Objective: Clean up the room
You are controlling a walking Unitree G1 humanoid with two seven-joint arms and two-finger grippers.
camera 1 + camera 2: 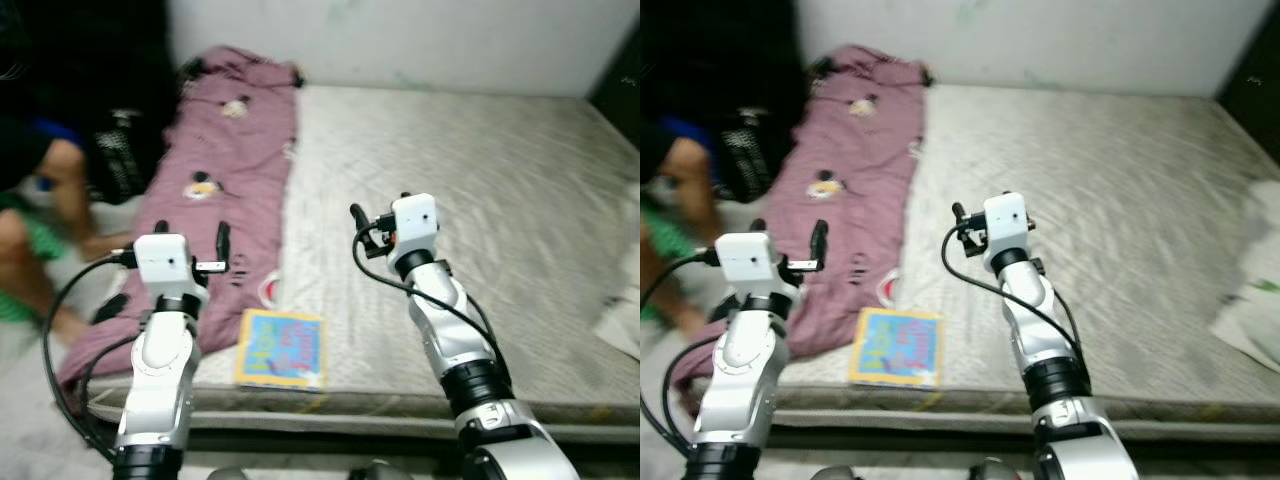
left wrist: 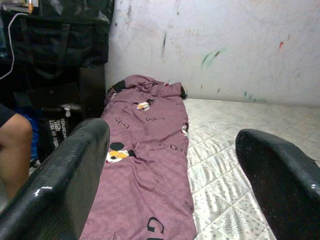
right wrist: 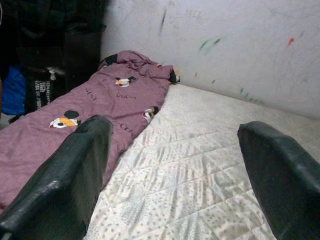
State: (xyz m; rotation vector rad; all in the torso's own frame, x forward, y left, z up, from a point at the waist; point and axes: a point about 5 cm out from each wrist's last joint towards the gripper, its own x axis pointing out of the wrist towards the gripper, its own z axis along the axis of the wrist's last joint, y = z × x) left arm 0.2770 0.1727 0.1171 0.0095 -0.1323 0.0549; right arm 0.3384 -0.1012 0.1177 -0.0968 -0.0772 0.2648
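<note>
Blanket [image 1: 230,170], purple: soft, light, limp, far-left on mattress [image 1: 480,200]; take at bunched edge. Left gripper [image 2: 175,185], right gripper [image 3: 175,175]: fingers apart, unladen.

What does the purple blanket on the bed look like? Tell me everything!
The purple blanket is a soft-looking mauve cloth printed with cartoon mouse faces and dark letters. It lies stretched in a long strip along the robot's left edge of the mattress, bunched and wrinkled at the far end by the wall, with its near end drooping over the mattress side. A colourful book lies right beside its near end. Neither gripper touches it.
</note>
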